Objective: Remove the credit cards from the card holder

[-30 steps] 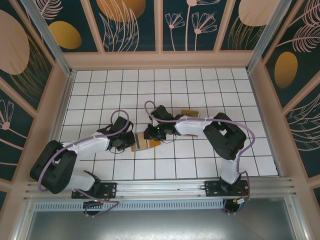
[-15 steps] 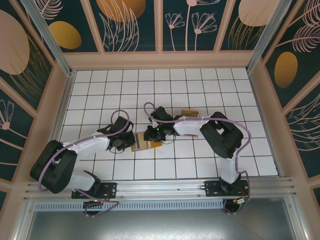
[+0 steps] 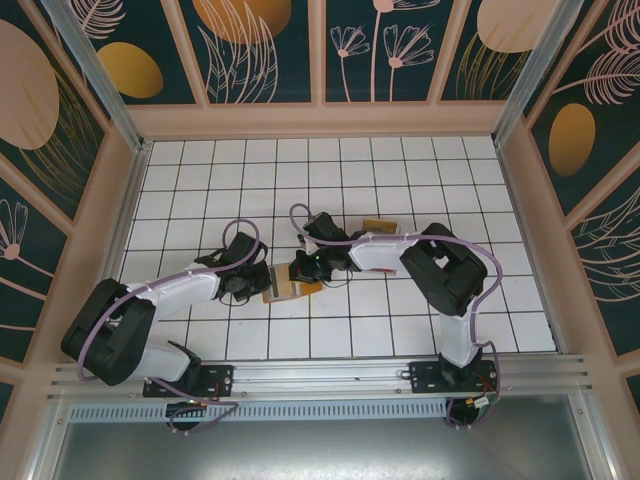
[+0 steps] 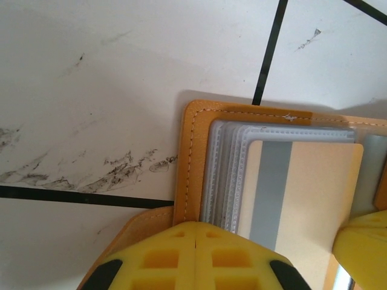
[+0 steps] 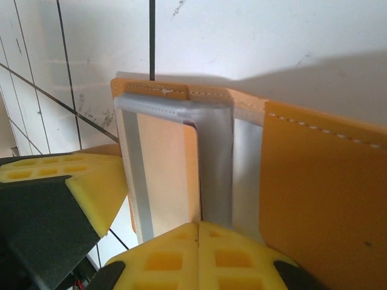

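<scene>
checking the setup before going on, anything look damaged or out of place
Only dark scuff marks on the white tile beside the card holder's stitched edge; the holder itself looks undamaged.

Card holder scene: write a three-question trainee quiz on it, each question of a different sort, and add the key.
1. True or false: the flat orange-brown stitched card holder lies folded shut on the white tiled table.
2. Multiple choice: the rectangular plastic card showing among the clear grey sleeves is A) beige with a grey stripe, B) plain blue, C) black with gold lettering.
3. One word: do the yellow-padded jaws of the left gripper stand open or shut?
Key: 1 false, it lies open; 2 A; 3 shut.
</scene>
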Available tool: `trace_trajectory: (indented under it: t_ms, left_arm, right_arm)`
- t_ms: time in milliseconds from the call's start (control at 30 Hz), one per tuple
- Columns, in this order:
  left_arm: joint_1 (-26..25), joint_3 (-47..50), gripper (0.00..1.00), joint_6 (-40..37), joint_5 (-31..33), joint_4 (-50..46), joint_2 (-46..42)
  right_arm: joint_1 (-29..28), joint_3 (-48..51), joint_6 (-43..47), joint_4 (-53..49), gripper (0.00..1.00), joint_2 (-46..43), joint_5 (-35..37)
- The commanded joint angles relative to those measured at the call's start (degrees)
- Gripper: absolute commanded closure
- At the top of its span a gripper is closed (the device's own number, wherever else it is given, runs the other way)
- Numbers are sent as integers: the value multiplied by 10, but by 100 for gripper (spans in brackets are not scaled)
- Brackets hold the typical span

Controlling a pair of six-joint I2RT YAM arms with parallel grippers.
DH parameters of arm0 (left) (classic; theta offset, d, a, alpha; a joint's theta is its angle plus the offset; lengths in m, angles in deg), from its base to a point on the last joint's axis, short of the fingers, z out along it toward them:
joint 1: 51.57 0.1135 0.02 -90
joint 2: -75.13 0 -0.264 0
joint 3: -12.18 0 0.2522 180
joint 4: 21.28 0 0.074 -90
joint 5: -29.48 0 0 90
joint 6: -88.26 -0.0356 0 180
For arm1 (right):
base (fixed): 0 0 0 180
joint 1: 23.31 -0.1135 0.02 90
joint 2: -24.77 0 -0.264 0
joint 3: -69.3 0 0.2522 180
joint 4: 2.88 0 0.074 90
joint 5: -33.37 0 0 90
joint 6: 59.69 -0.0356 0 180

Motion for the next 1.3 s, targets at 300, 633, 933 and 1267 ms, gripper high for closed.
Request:
trace_trajectory:
  t_ms: [300,633,933,1267]
  left_arm:
    - [0,2,100,1,17,-43,34]
    - [0,2,100,-2,17,-45,30]
    - [0,-4,100,-5,13,-44,33]
    - [0,-8,100,-10,6,-42,36]
  right_arm:
    - [24,30,9,-37,100,-34,41]
    - [38,59,19,-39,100,-66,45]
    - [40,62,23,-25,100,-72,28]
    - [33,40,8,13,78,-33,7]
